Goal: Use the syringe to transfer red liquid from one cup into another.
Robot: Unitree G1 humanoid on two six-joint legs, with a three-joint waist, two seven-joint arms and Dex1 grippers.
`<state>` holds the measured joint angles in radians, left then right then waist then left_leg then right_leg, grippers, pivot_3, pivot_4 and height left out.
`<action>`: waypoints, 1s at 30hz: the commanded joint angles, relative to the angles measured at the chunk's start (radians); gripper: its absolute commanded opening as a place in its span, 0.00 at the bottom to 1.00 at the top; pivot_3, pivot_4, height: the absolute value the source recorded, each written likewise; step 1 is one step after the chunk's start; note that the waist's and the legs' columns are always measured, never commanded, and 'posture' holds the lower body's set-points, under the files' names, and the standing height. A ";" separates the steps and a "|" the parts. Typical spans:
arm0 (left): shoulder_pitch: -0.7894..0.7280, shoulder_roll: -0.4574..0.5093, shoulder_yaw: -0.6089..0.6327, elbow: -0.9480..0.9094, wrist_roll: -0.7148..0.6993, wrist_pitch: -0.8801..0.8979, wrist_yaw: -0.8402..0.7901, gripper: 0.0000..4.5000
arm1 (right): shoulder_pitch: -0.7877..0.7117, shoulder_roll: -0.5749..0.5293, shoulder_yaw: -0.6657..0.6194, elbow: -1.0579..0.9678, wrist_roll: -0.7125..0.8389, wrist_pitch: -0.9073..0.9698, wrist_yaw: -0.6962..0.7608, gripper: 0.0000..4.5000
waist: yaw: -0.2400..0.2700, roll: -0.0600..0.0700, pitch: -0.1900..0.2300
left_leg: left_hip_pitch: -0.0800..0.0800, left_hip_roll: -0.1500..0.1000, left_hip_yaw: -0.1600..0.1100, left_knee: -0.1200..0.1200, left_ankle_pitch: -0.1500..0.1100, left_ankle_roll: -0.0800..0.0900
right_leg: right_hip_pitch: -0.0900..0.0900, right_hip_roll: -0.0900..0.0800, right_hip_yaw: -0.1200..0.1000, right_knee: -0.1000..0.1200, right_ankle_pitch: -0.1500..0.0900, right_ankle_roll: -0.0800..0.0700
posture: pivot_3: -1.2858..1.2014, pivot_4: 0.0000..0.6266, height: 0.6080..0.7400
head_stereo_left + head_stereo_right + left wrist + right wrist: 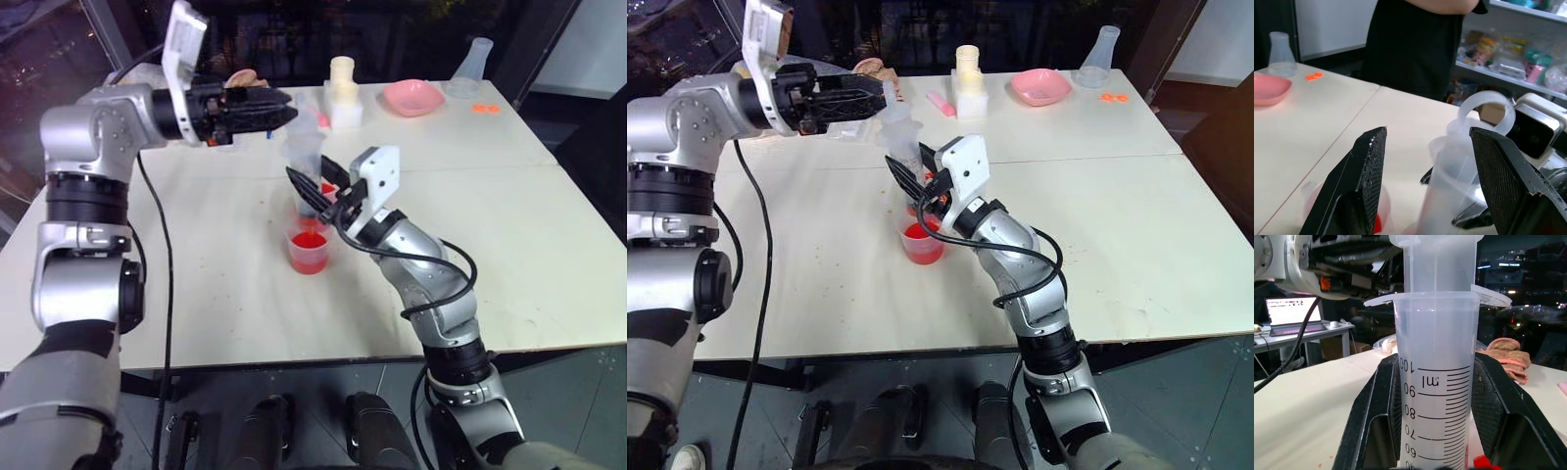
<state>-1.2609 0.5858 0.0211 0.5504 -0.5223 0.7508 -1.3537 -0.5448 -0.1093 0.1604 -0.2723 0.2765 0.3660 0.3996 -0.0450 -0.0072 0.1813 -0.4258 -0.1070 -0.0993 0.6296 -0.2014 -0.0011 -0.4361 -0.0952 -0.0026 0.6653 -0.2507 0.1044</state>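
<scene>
The right end effector (1432, 401) is clenched around the barrel of the syringe (1435, 382), its two black fingers (1374, 416) pressed against either side of the clear tube just below the flange. The syringe stands upright in this grip, its printed scale facing the wrist camera and its white plunger (1484, 110) rising above the barrel. The barrel looks clear at the part that shows; the tip is hidden.

Directly below the right end effector, a clear cup (308, 252) sits on the counter (509, 255), holding red liquid (308, 242) in its lower part. A second cup (913, 208), also with red in it, stands just behind the first, mostly hidden by the fingers and the syringe.

The left end effector (279, 110) hovers level above and beside the plunger, pointing toward the robot's right. Its fingers (1364, 171) are spread wide and hold nothing; in the left wrist view the plunger's ring top sits beyond the tip of the right-hand finger, touching neither.

Farther out, at the far side of the counter, a pink bowl (412, 96) lies near a clear conical flask (470, 67), with small orange pieces (484, 108) beside them. A white container with a cream cylinder on it (343, 93) stands left of the bowl, and a pink marker (940, 103) lies just beside it. A person in dark clothing (1415, 44) stands past the counter's edge.
</scene>
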 commanded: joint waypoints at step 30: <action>-0.013 -0.090 -0.052 -0.039 0.069 -0.029 -0.043 0.07 | -0.061 0.017 -0.045 -0.049 0.055 0.068 0.002 0.30 | 0.000 0.000 0.000 | 0.000 0.000 0.000 0.000 0.000 0.000 | 0.000 0.000 0.000 0.000 0.000 0.000 | 0.52 0.24 1.00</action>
<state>-1.2698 0.5109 -0.0070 0.5501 -0.4437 0.7155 -1.3706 -0.5498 -0.1171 0.1229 -0.2585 0.2985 0.4332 0.4087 -0.0452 -0.0072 0.1813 -0.4258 -0.1068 -0.0993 0.6299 -0.2014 -0.0010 -0.4359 -0.0951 -0.0028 0.6653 -0.2507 0.1045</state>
